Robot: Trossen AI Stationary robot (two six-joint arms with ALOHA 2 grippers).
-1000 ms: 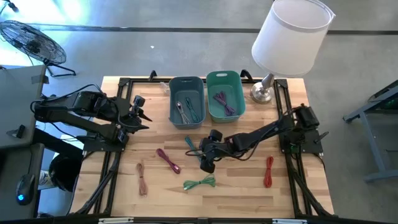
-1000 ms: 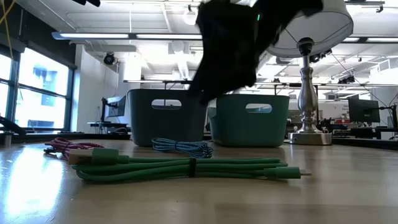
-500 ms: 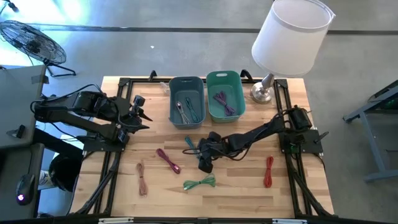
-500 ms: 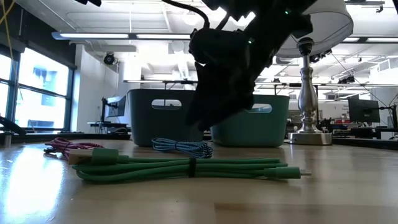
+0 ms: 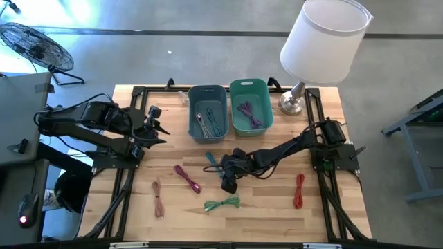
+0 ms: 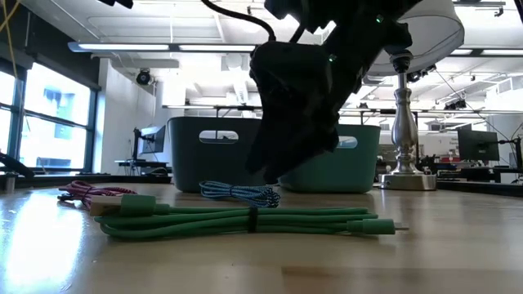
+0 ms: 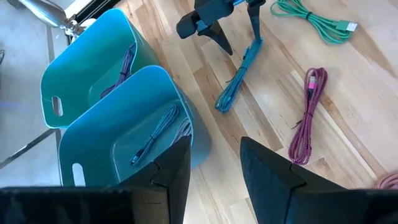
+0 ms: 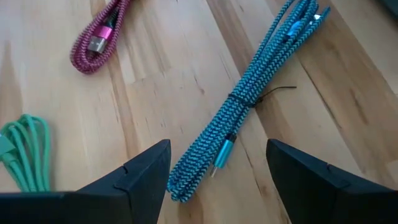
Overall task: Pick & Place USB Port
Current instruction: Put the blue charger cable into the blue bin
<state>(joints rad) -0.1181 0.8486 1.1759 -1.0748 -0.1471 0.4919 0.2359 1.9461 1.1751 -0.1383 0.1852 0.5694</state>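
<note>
Reaching in from the right side of the worktop, the right hand has barely shifted in the high view over the last second but now sits lower, just beside the blue cable. The left hand waits well apart, unmoved. Two bins behind the right hand already hold cables, so this looks like the approach to the next pick.

Low view: the right hand has dropped and now hangs just above the blue cable, not touching it; its fingers are lost in the dark mass. A green cable, smooth, rubbery and bundled with a tie, lies nearer the camera.

Left wrist view: the left hand holds nothing, its fingers partly apart. Far ahead of it the right hand straddles one end of the blue cable. A magenta cable lies beside it.

Right wrist view: the right hand is spread wide and empty, the blue cable running out from between its fingers. That cable is braided, woven in a herringbone pattern, folded into a long bundle and cinched by a thin black tie, with a metallic plug showing. The worktop is pale plank wood.
</note>
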